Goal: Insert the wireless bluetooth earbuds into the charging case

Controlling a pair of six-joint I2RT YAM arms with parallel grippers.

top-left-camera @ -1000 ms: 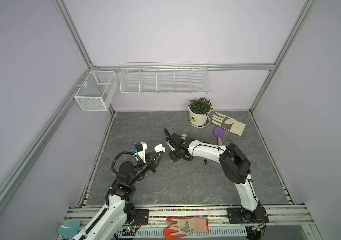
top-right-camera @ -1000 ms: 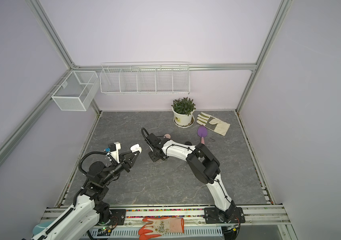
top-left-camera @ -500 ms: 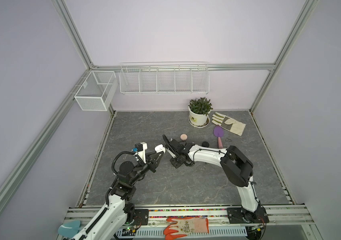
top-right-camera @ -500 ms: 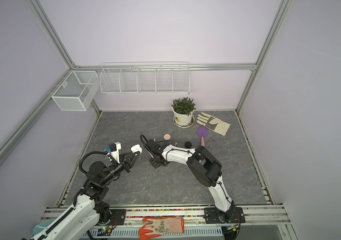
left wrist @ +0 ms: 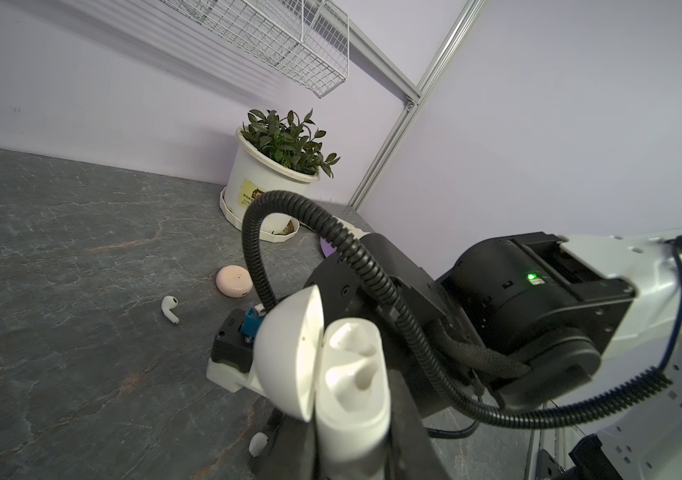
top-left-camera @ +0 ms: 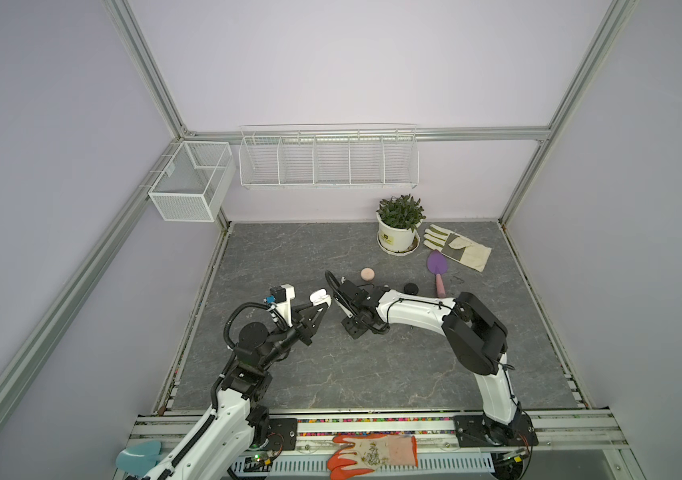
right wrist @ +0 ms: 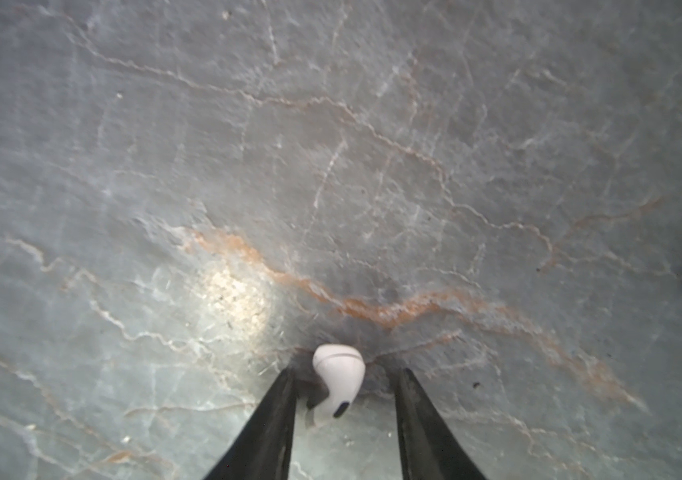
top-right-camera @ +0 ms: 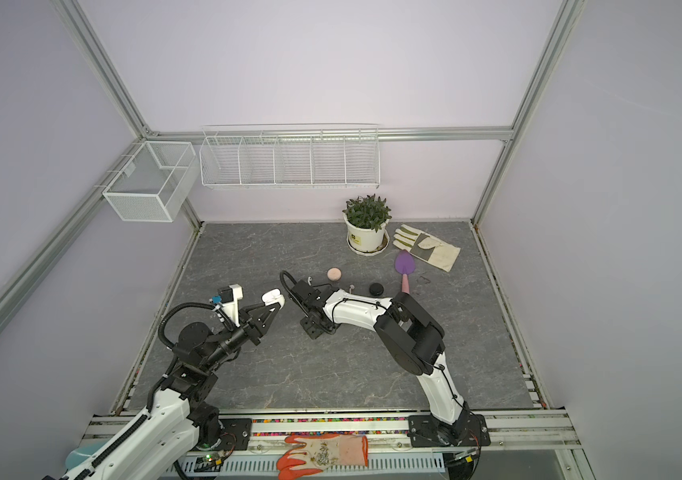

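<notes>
Covering the cell floor is a dark grey, marble-patterned surface (top-left-camera: 289, 374) with pale and rust-coloured veins, closed in by lilac walls and aluminium framing. A white wire rack (top-left-camera: 328, 160) and a mesh basket (top-left-camera: 190, 183) hang on the walls. At the back a potted plant (top-left-camera: 398, 226) stands beside a work glove (top-left-camera: 457, 249) and a purple trowel (top-left-camera: 437, 268). The pot's yellow sticker (left wrist: 250, 195) carries print too small to read.

The left jaws are clamped on a white charging case (left wrist: 347, 374), held clear of the surface with its lid hinged open and two sockets exposed.

The right jaws point down at the surface and stand apart on either side of a white earbud (right wrist: 339, 370), touching it on neither side. It lies with its long axis roughly parallel to the jaws, with the rounded end away from the wrist and a dark oval spot at the near end. Another white earbud (left wrist: 170, 309) lies flat near a pink round case (left wrist: 234, 281).
</notes>
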